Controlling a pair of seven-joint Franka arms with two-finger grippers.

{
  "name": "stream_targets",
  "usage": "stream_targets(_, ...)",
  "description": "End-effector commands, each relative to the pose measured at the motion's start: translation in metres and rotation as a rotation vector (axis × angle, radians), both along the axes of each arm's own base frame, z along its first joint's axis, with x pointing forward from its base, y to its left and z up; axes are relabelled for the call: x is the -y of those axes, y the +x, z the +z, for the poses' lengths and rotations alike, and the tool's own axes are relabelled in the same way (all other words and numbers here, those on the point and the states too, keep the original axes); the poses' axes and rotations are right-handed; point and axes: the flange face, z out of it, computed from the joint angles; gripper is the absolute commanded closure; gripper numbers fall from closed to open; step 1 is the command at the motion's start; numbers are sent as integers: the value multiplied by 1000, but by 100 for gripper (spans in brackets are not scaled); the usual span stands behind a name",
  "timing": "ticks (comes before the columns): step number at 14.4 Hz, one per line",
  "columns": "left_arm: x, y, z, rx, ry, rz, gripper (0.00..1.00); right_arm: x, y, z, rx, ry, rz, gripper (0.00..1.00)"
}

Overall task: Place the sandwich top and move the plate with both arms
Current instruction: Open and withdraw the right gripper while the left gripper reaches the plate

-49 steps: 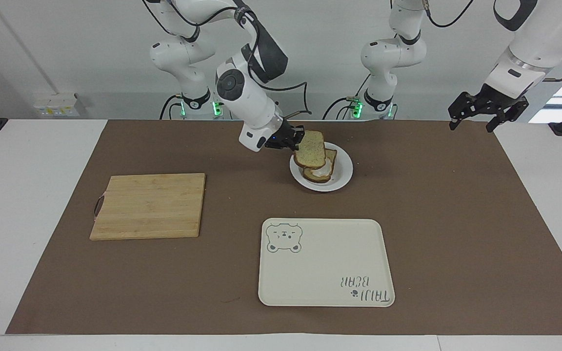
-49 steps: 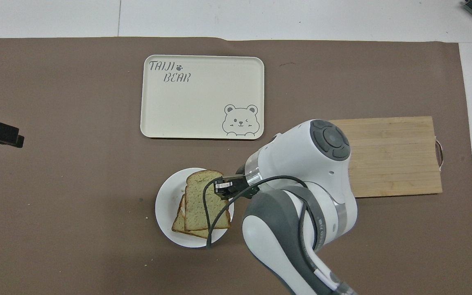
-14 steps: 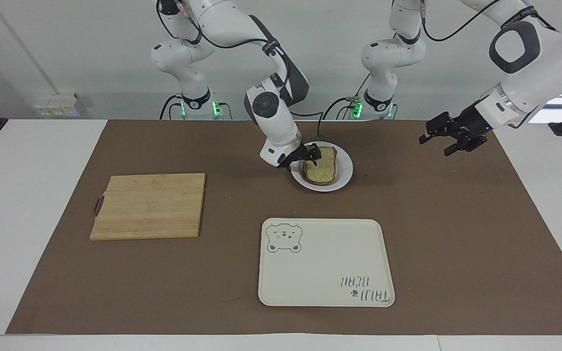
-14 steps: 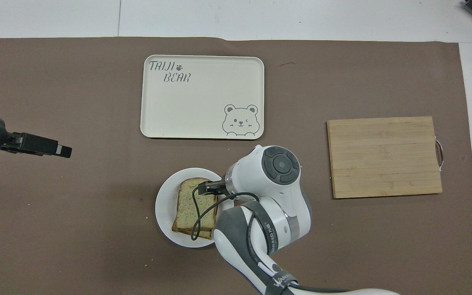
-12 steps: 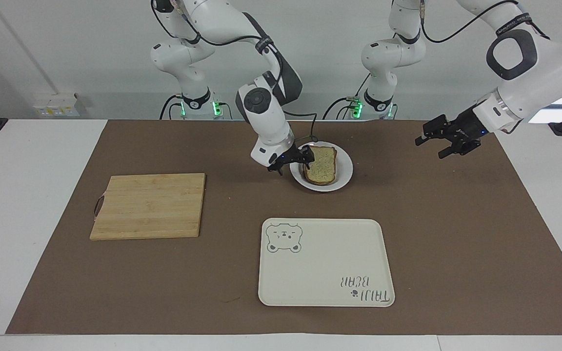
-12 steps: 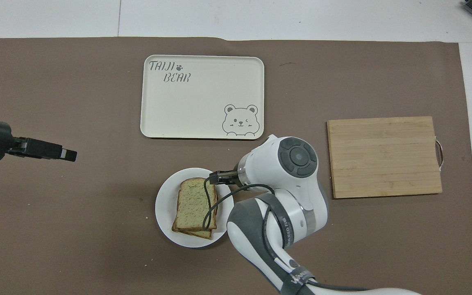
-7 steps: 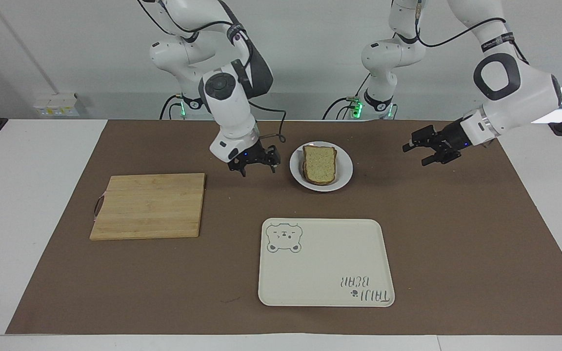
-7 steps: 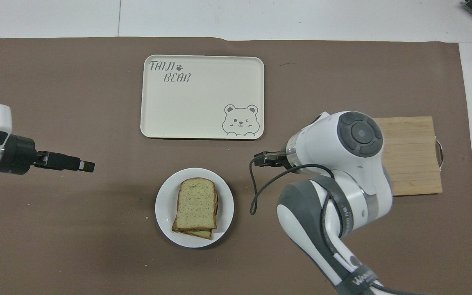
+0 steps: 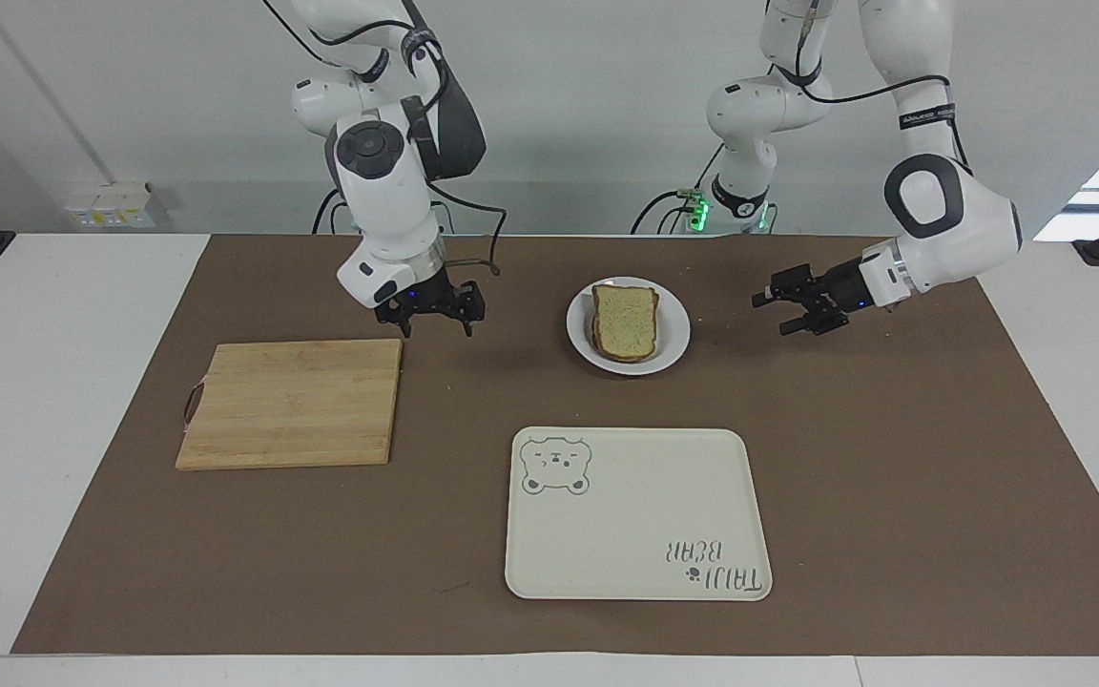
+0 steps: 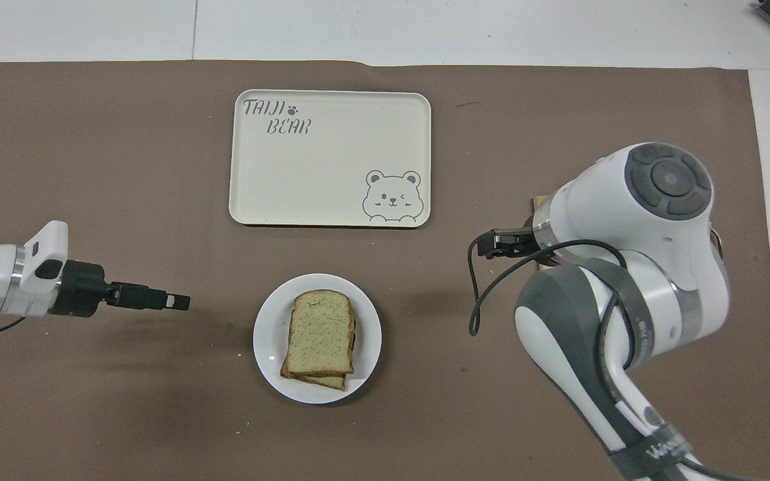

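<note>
**Bread stacked on the plate, both grippers empty above the mat**

We see the sandwich top [image 9: 626,311], a pale speckled slice with a brown crust and one rounded end, lying flat on a second slice [image 10: 323,381] whose crust peeks out beneath it. The stack sits on the plate [image 9: 673,339], a small round white glossy dish resting on the matte brown mat [image 9: 893,458] that covers the desk, around the middle of the mat's edge nearest the robots.

Our right gripper [image 9: 438,325] hangs over the mat between the plate and the cutting board [image 9: 292,405], near the board's corner closest to the robots. Its black fingers point down, spread apart, holding nothing. Our left gripper [image 9: 791,316] hovers low over the mat beside the plate, toward the left arm's end of the desk, fingers released and aimed at the plate, also empty.

The cutting board is a rectangular slab of light banded wood. The tray [image 9: 635,563], a smooth cream rectangle with rounded corners and a bear drawing, lies by the mat's edge farthest from the robots.
</note>
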Motion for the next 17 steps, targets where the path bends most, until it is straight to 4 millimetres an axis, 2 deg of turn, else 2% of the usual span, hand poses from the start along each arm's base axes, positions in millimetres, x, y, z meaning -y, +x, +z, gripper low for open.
stream_targets(1,14,-14,-19,22,-9,-2,0,43,10,25,28,-14,-66,0)
stream_targets(3,35,-24,-38,26,13,7,0,70,18,44,64,-7,-99,0)
stream_targets(5,56,-32,-49,43,1,-4,0,87,22,64,98,-3,-114,0)
stream_targets(8,61,-48,-69,-3,-5,1,0,98,17,89,122,-54,-109,0)
stream_targets(11,77,-63,-98,-26,-27,9,0,111,4,120,162,-73,-121,0)
stream_targets(13,84,-71,-102,-16,-72,25,0,127,-1,147,157,-76,-143,0)
stream_targets(14,85,-71,-103,-12,-83,31,6,135,-3,161,147,-81,-140,0)
stream_targets(16,86,-76,-109,-17,-100,41,41,156,-8,176,123,-86,-141,0)
stream_targets(17,86,-79,-111,-4,-117,45,55,169,-12,181,104,-88,-160,0)
